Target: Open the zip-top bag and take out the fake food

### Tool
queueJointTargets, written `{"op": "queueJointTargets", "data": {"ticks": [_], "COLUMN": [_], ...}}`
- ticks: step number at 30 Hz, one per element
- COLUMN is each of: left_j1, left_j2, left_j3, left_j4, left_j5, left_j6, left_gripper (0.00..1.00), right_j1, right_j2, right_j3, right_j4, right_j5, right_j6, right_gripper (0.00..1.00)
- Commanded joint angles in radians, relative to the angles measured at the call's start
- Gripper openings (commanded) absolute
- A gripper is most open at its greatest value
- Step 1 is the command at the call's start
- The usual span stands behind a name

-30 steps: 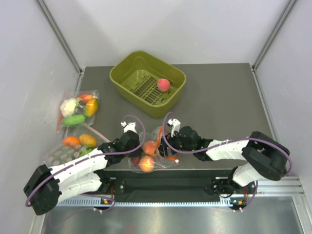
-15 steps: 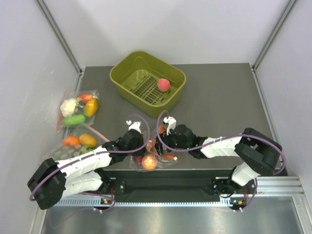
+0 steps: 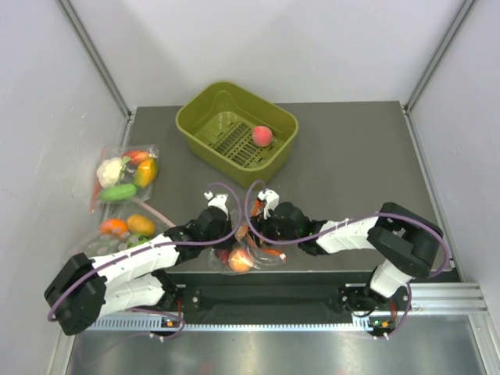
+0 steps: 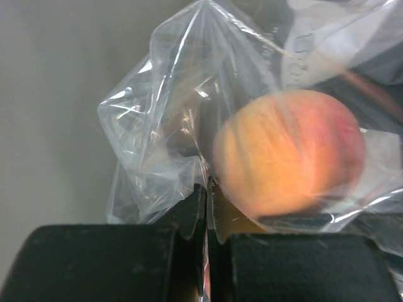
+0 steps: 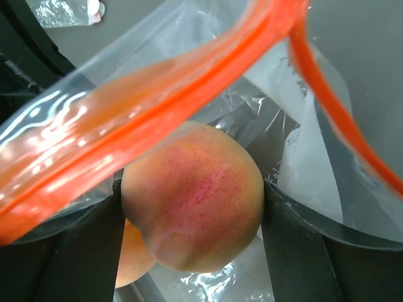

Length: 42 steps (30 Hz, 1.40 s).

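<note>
both grippers have drawn closer together over the bag [image 3: 248, 251] since a second ago, the right arm sliding left, and the plastic now bunches so that only one peach shows from above instead of two. the bag lies at the near edge of the table [image 3: 351, 172], just ahead of the arm bases, with little margin behind it. open tabletop lies to the right and between the bag and the basket [image 3: 205, 117]; the side walls run close along both table edges. the left gripper [image 4: 206, 189] is pinched together on a fold of the bag's film. the right gripper [image 5: 192, 189] reaches in through the bag's mouth, its fingers [image 5: 88, 251] pressed against both sides of a peach [image 5: 189, 207]. a lower peach [image 5: 133, 267] peeks out beneath it, mostly hidden. from above, both grippers' tips are covered by their own wrists. in the left wrist view the fruit is blurred behind the plastic. the zip strip [image 5: 157, 107] is orange-red, soft-looking and parted into two curving bands. the film is clear, crinkled and glossy. the peaches are round, matte, yellow-orange with a speckled pink blush. a third peach [image 3: 262, 136] sits in the olive, slotted plastic basket. two other bags [image 3: 125, 176] of vegetables lie along the table's left edge.
</note>
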Motion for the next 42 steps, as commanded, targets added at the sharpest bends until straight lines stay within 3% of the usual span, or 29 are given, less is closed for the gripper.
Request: {"op": "queueJointTargets", "data": {"ticks": [1, 11, 23, 26, 29, 32, 33, 42], "left_j1": [-0.005, 0.025, 0.063, 0.061, 0.061, 0.061, 0.061, 0.061], "left_j2": [-0.006, 0.017, 0.046, 0.042, 0.04, 0.038, 0.037, 0.012], "left_j3": [0.043, 0.098, 0.095, 0.096, 0.106, 0.11, 0.11, 0.109], "left_j4": [0.021, -0.018, 0.008, 0.015, 0.016, 0.016, 0.016, 0.015], "left_j5": [-0.061, -0.141, -0.117, -0.095, -0.074, -0.055, -0.052, -0.029], "left_j6": [0.006, 0.041, 0.067, 0.071, 0.078, 0.084, 0.084, 0.078], "left_gripper": [0.0, 0.0, 0.0, 0.0, 0.0, 0.0, 0.0, 0.0], "right_j1": [0.028, 0.028, 0.007, -0.033, -0.151, -0.381, -0.406, -0.449], "right_j2": [-0.085, -0.535, -0.883, -0.864, -0.793, -0.688, -0.652, -0.126], "right_j3": [-0.024, -0.144, -0.112, -0.029, 0.086, 0.215, 0.289, 0.797], "right_j4": [0.019, -0.242, -0.595, -0.638, -0.643, -0.604, -0.586, -0.584], "right_j5": [0.037, 0.187, 0.37, 0.378, 0.295, 0.111, 0.029, -0.116], "right_j6": [-0.013, -0.039, -0.092, -0.143, -0.23, -0.287, -0.296, -0.358], "right_gripper": [0.43, 0.38, 0.39, 0.39, 0.38, 0.37, 0.37, 0.37]}}
